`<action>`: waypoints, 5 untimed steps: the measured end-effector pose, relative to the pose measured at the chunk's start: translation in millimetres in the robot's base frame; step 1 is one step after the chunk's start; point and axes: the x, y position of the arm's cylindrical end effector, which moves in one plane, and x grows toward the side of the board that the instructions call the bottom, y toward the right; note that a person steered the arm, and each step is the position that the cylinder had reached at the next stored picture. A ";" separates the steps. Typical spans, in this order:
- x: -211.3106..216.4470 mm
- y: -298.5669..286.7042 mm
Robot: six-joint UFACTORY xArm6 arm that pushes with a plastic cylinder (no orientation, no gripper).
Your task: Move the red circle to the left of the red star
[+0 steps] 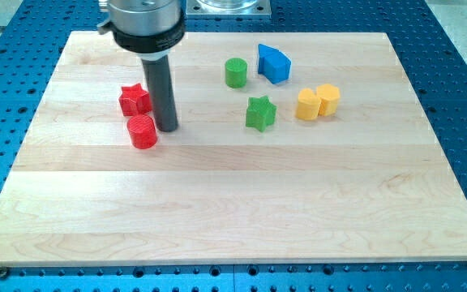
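The red circle (143,131) is a short red cylinder on the wooden board (233,211), left of the middle. The red star (135,99) lies just above it in the view, slightly to its left, with no visible gap between them. My tip (167,128) stands on the board right beside the red circle, on its right and a little higher in the view, and to the lower right of the red star. The rod rises straight up to the arm's dark end at the view's top.
A green cylinder (235,72) and a blue block (273,63) sit near the view's top middle. A green star (259,113) lies below them. A yellow hexagon-like block (307,105) and a yellow heart-shaped block (327,98) touch each other to the right.
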 end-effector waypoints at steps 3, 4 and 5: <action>14.8 -135.3; -19.4 -73.7; -26.3 -18.9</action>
